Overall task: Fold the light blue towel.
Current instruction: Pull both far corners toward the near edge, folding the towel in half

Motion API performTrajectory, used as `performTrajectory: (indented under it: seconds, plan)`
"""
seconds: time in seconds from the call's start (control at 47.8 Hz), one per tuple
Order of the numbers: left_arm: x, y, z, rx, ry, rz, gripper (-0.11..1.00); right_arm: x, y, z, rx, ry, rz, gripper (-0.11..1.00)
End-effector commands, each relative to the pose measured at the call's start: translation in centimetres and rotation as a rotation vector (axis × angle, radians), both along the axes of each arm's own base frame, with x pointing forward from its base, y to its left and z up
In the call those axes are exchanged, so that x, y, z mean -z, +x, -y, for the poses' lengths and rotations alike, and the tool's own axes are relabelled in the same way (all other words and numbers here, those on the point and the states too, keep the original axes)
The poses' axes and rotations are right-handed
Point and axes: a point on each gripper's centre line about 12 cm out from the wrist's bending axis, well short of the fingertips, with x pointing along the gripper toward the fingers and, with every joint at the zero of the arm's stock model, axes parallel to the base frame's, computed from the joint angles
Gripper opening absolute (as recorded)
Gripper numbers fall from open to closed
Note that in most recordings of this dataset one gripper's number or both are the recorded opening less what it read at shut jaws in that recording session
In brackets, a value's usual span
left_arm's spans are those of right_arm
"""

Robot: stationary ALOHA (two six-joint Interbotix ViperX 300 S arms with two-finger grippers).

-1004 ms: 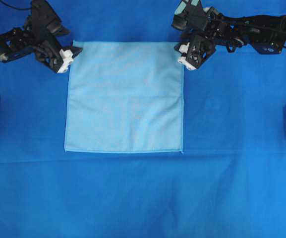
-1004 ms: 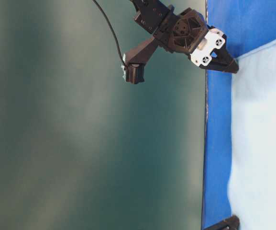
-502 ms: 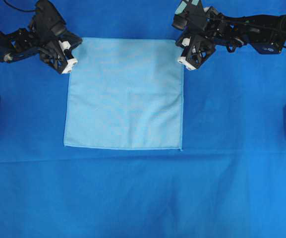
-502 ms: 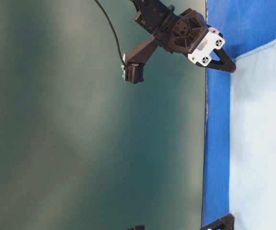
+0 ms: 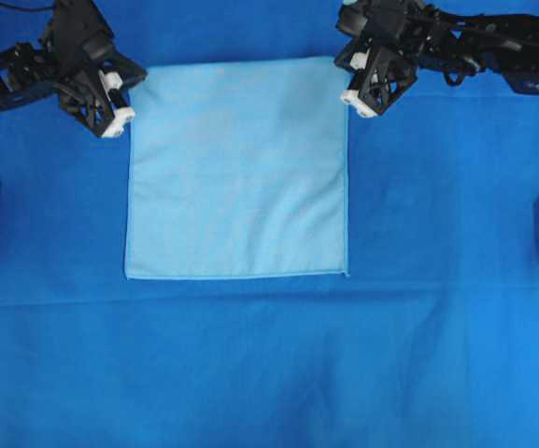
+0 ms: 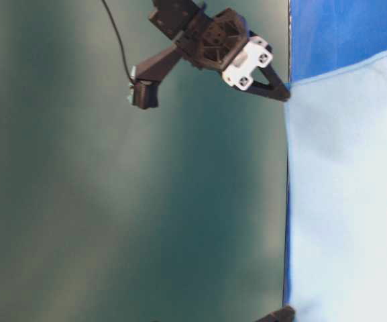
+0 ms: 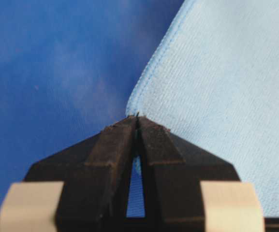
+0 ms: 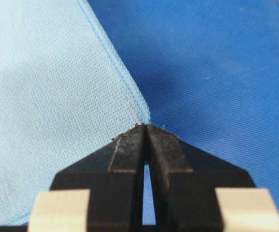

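Left gripper (image 7: 137, 117) and right gripper (image 8: 146, 126) each pinch a far corner of the light blue towel (image 5: 236, 168); dark blue sheet (image 5: 269, 373) lies all around

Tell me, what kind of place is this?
Probably a robot lab workbench, not a home: two black robot arms, the left gripper and right gripper, pinch corners of a light blue towel on a royal-blue sheet before a plain green backdrop.

Towel (image 5: 236, 168) pale sky-blue, plain, fine weave, slightly darker blue hem. Sheet (image 5: 269, 373) under it deep royal blue, plain. Left gripper (image 7: 137, 121) and right gripper (image 8: 146, 128) black with white blocks. Backdrop (image 6: 79, 201) dark green.
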Motion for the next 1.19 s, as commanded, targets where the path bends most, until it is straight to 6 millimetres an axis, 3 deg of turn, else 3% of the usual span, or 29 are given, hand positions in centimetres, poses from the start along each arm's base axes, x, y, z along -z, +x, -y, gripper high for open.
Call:
performTrajectory:
  seconds: [0.0,0.23,0.397,0.794,1.171]
  plan:
    - [-0.9,0.1,0.0,0.015,0.031,0.020,0.02,-1.4,0.2,0.1,0.000,-0.020,0.033,0.01]
    - [-1.1,0.4,0.6,0.060,0.062,0.007,0.02,-1.3,0.4,-0.9,-0.018,-0.008,0.028,0.01]
    - [-1.1,0.9,2.9,0.138,0.061,0.006,0.02,-1.4,0.5,-2.8,-0.053,0.012,0.006,0.01]
    - [0.1,0.3,11.4,0.405,-0.019,-0.081,0.02,-0.9,0.7,-11.6,-0.165,0.132,-0.008,0.01]
    - [0.7,1.4,18.7,0.569,-0.158,-0.106,0.02,-0.2,1.1,-19.2,-0.257,0.245,-0.020,0.01]
